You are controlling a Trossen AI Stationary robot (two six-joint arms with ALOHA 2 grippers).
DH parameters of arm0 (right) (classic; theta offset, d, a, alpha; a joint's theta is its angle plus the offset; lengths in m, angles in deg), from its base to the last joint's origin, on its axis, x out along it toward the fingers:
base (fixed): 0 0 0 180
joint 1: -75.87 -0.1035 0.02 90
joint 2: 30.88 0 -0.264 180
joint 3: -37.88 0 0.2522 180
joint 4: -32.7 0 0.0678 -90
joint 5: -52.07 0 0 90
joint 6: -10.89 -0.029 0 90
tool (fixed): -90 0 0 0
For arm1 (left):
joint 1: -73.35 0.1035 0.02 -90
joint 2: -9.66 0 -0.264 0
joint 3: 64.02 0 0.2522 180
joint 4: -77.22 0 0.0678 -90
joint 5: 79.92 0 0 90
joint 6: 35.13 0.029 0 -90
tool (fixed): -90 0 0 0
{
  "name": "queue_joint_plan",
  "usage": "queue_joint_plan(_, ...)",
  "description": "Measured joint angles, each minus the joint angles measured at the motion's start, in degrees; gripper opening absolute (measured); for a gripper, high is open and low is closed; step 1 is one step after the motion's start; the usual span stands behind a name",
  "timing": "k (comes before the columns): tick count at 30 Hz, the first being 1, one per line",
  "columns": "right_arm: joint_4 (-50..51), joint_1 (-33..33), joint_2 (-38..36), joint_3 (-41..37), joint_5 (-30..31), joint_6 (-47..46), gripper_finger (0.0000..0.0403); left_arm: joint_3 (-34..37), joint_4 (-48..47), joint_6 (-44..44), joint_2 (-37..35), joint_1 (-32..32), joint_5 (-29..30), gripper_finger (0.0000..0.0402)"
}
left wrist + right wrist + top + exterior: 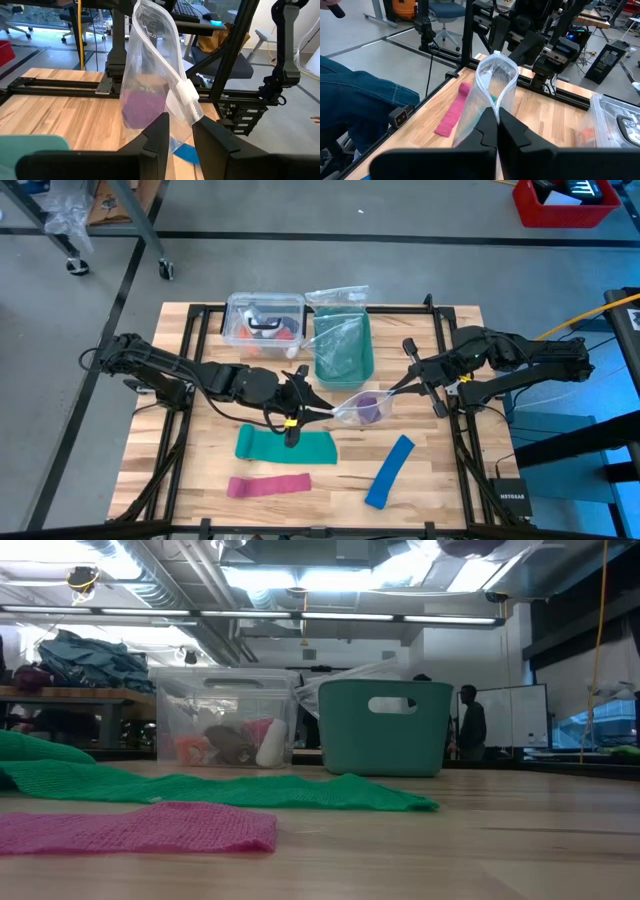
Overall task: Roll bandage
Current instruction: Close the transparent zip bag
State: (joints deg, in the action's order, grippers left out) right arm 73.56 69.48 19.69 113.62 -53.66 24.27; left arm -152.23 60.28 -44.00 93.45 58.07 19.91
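Observation:
A clear plastic zip bag hangs between my two grippers above the middle of the table. The purple bandage sits inside it as a small bundle and shows through the plastic in the left wrist view. My left gripper is part open at the bag's left end. My right gripper is shut on its right end. Neither gripper shows in the low view. My left gripper has the bag's edge between its two parted fingers, just below the white slider of the zip. It comes level from the table's left. The bag is clear of the table, with the purple bundle sagging in it. My right gripper pinches the bag's plastic edge between its two shut fingers, coming from the table's right and slanting a little down. The bag's mouth bulges open beyond the fingertips. The bag is clear of the table.
A green strip, a pink strip and a blue strip lie flat on the near half of the table. A teal bin and a clear lidded box stand at the far middle.

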Motion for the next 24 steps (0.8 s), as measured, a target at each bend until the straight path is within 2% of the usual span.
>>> queue_joint_plan(10, 0.0, 0.0, 0.0, 0.0, 0.0, 0.0, 0.0, 0.0, 1.43, -0.06, 0.0, 0.42, 0.0, 0.0067)
queue_joint_plan(19, 0.0, 0.0, 0.0, 0.0, 0.0, 0.0, 0.0, 0.0, 0.72, 0.26, 0.0, 0.43, 0.0, 0.0007)
queue_joint_plan(24, -0.02, 0.0, 0.0, 0.0, 0.0, 0.0, 0.0004, 0.0, 0.75, 0.27, 0.0, 0.43, 0.02, 0.0002)
